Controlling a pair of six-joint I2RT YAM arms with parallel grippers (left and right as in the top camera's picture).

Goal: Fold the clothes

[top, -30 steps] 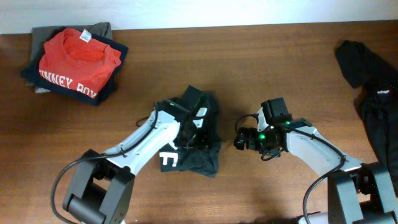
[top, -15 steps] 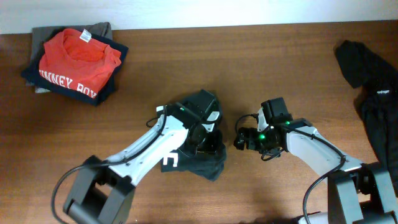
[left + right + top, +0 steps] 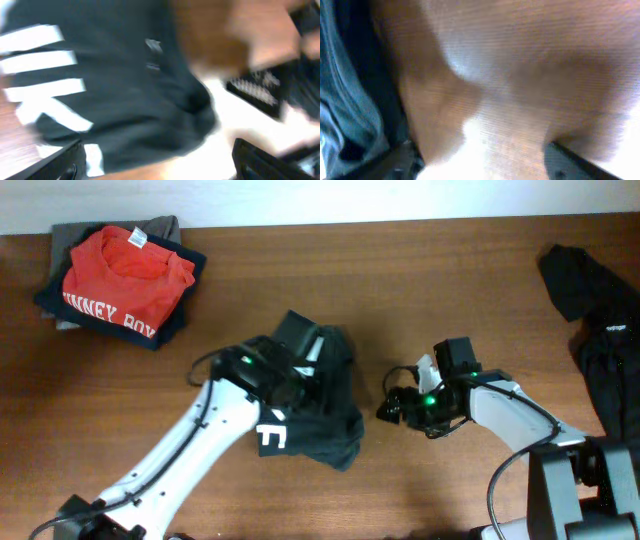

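Observation:
The clothes in play are a dark charcoal T-shirt with white lettering, lying folded in a bundle at the table's middle. My left gripper hovers over its upper part. In the left wrist view the blurred T-shirt fills the left and middle of the frame. There the left gripper is open, its fingers wide apart and nothing between them. My right gripper sits just right of the bundle, apart from it. In the right wrist view the right gripper is open over bare wood, with the T-shirt's edge at the far left.
A stack of folded garments topped by a red shirt lies at the back left. A loose black garment sprawls along the right edge. The brown wooden table shows between them.
My left gripper has opened and let go of the T-shirt, and has risen above it. The right gripper barely moved.

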